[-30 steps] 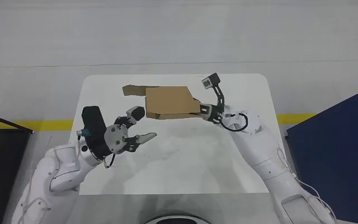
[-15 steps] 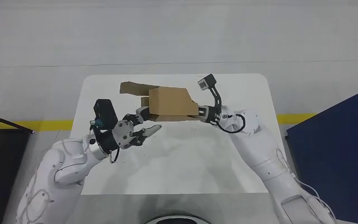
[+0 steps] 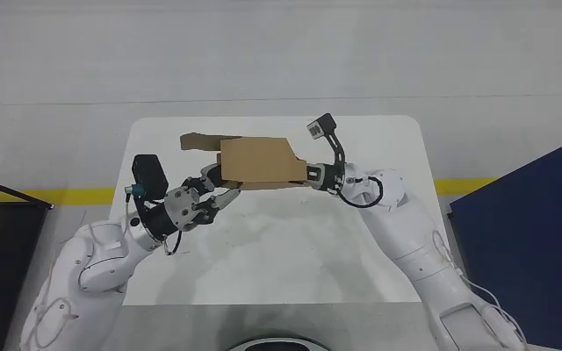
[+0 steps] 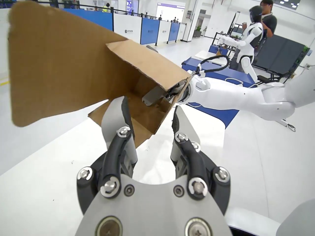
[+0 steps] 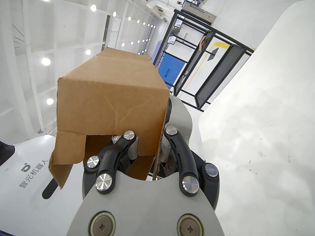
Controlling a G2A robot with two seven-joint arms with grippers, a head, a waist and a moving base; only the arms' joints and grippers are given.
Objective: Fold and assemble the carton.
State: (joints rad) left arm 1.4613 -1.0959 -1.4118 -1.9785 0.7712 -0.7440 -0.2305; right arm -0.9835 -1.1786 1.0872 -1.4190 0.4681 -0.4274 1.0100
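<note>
- Brown corrugated cardboard carton (image 3: 255,161), a half-formed rectangular sleeve open at both ends, is held lifted over the far half of the table, its long axis running between the two arms.
- One long flap (image 4: 49,62) sticks out loose from the end facing the left arm.
- It looks light and empty. The panels should stay stiff and hinge easily at the creases, but a hard pinch would likely dent a wall.
- The best hold is probably a single wall edge near a corner, leaving the flaps free to fold.
- The right gripper (image 5: 162,124) is clamped on one wall at its end, one finger inside and one outside.
- The left gripper (image 4: 149,114) is partly closed at the opposite opening, the carton's lower corner edge between its fingers. I cannot tell whether they touch.
- A white rounded-corner table (image 3: 351,254) lies beneath.
</note>
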